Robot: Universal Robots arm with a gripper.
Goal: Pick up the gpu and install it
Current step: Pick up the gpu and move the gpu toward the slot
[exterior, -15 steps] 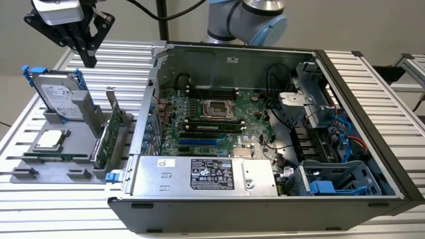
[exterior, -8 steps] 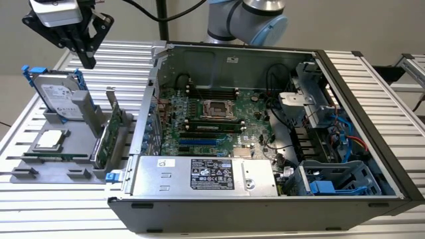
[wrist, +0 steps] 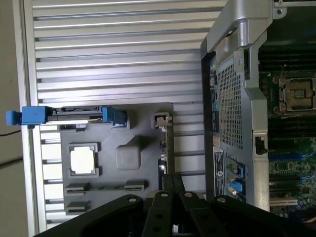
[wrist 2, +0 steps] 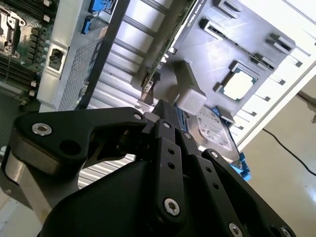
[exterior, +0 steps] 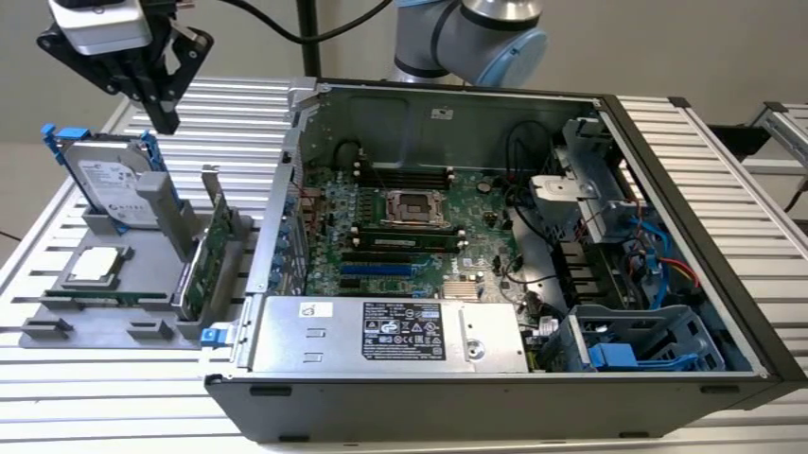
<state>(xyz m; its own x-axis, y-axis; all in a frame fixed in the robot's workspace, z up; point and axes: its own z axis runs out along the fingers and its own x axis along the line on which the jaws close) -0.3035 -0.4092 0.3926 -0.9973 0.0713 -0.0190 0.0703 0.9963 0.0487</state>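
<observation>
Black pincer point(exterior: 166, 115) hung above slatted surface point(exterior: 101, 397), fingers closed together, nothing held. Gpu point(exterior: 208, 255) stood on edge in grey holder point(exterior: 95, 312), below pincer, offset toward open computer case point(exterior: 505, 407), clear of pincer. Hard drive point(exterior: 112, 180) in blue frame stood well to one side of pincer tip.

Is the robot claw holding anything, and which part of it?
Nothing is held. The gripper hangs empty, jaws together, above the gray holder, where the gpu stands in its slot.
</observation>
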